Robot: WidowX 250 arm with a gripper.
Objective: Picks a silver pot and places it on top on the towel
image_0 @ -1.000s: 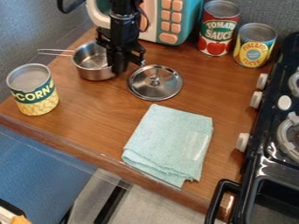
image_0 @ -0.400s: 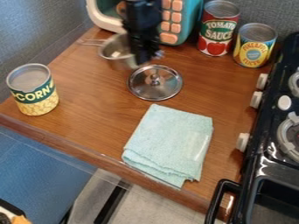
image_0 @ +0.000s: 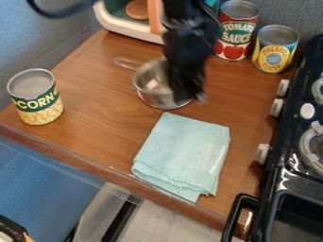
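The silver pot (image_0: 148, 84) hung at nine o'clock from the gripper (image_0: 191, 96), which was clamped on its three-o'clock side. The towel (image_0: 180, 153) lay at the gripper's six o'clock.

Silver pot (image_0: 146, 81): shiny metal, round, with a looped wire handle; a pale patch shows inside.
Pot's pose: mouth upward, handle toward the view's upper left, seemingly raised.
Pot's place: right of the corn can (image_0: 36, 105).
Towel (image_0: 182, 153): pale aqua, folded, flat, layers stacked at its lower edge.
Towel's place: right of the corn can, lower in view.
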